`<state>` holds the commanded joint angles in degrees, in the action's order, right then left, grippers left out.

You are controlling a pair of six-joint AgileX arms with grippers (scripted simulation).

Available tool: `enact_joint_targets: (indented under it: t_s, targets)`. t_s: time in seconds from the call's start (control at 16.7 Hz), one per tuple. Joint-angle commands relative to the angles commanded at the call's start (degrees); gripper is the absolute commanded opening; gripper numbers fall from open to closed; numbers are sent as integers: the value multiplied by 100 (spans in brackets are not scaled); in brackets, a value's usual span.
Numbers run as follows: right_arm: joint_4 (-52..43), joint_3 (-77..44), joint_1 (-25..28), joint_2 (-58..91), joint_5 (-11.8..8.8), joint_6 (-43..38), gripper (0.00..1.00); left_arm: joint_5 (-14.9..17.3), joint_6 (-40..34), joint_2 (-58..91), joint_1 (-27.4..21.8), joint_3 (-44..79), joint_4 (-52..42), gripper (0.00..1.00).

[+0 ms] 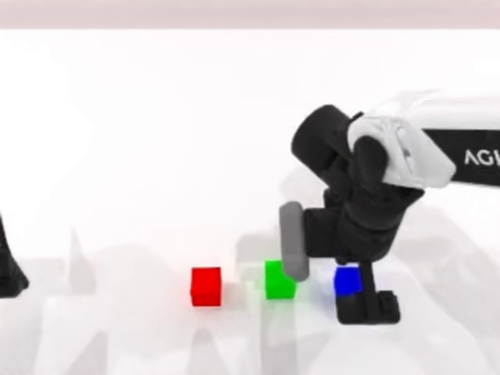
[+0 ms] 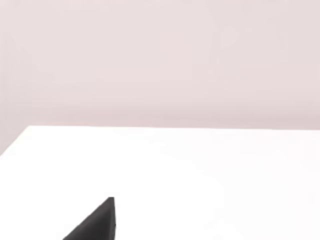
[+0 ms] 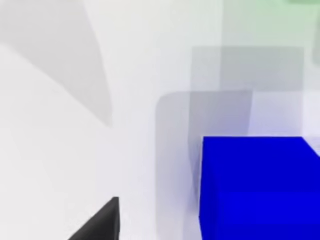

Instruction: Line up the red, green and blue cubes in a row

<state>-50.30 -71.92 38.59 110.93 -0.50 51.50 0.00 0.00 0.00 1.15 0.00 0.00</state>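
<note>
White desk (image 1: 156, 156) is carrying red cube (image 1: 206, 286), green cube (image 1: 279, 280) and blue cube (image 1: 347, 281) in a row; right jaws (image 1: 332, 285) are straddling blue, spread apart; left arm (image 1: 9, 269) is sitting parked, its jaws' state I cannot tell.

There were three cubes: one red cube (image 1: 206, 286), one green cube (image 1: 277, 280), one blue cube (image 1: 347, 280). Two arms showed.
</note>
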Motion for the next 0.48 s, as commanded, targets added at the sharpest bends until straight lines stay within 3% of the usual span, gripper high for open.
enact_joint_targets:
  t_s: [0.48]
  targets:
    - [-1391,-902,23,-475,-3,17,100,0,0,0,0,0,0,100]
